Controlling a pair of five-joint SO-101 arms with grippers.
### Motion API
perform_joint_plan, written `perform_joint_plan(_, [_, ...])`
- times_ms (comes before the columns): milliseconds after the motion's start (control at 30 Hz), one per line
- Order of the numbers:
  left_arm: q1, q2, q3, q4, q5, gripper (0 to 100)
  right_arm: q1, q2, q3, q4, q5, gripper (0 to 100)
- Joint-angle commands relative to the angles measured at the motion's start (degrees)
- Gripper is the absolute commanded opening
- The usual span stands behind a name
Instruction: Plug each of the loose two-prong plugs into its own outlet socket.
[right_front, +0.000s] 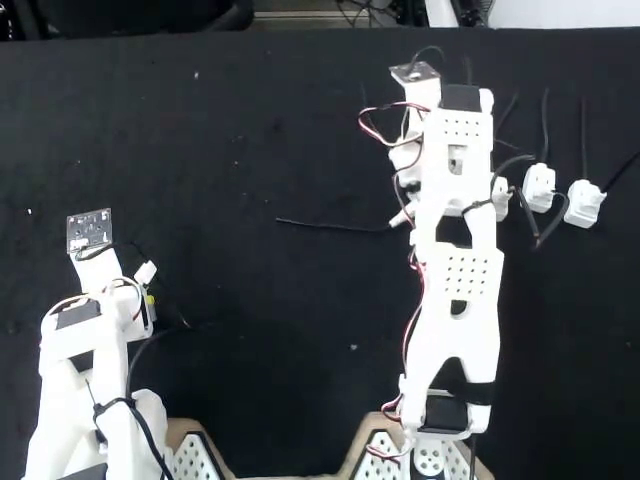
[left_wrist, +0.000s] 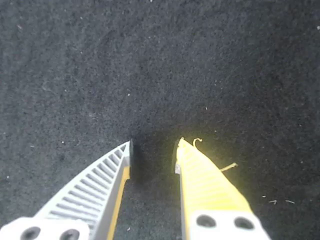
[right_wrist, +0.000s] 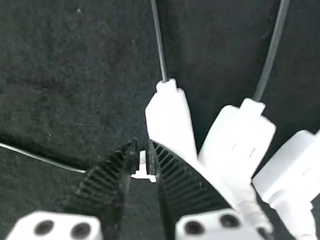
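Note:
Three white plug-like pieces with black cords lie close together at the table's far right: one half under an arm, a second and a third. In the right wrist view my right gripper has its black fingers nearly together around a small white part at the end of the black wire from the left, beside the narrow white plug. Two wider white pieces lie right beside it. My left gripper rests part open on bare black cloth, one finger grey, the other yellow, nothing between them.
A thin loose black wire lies across the middle of the black cloth, just left of the stretched-out right arm. The left arm stays folded at the near left corner. Black cords run from the white pieces toward the far edge.

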Motion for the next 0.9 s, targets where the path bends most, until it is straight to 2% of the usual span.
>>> perform_joint_plan(0, [0.7, -0.8, 0.0, -0.7, 0.4, 16, 1.2, -0.7, -4.4, 1.6, 0.2, 1.6])
perform_joint_plan(133, [0.7, -0.8, 0.0, -0.7, 0.4, 16, 1.2, -0.6, -6.5, 2.2, 0.5, 11.7])
perform_joint_plan(233, [0.7, -0.8, 0.0, -0.7, 0.4, 16, 0.6, 0.0, -5.6, 2.1, 6.1, 16.9])
perform_joint_plan(367, [0.7, -0.8, 0.0, -0.7, 0.4, 16, -0.5, 1.9, -2.2, 1.8, 10.0, 13.6])
perform_joint_plan(567, [0.7, -0.8, 0.0, -0.7, 0.4, 16, -0.6, 6.5, -6.1, 1.8, 10.5, 11.9])
perform_joint_plan(667, [0.7, -0.8, 0.0, -0.7, 0.4, 16, -0.7, 8.1, -9.8, 2.0, 10.3, 1.1])
perform_joint_plan(867, [0.7, -0.8, 0.0, -0.7, 0.4, 16, -2.6, 7.6, -9.8, 2.5, 1.3, 1.1])
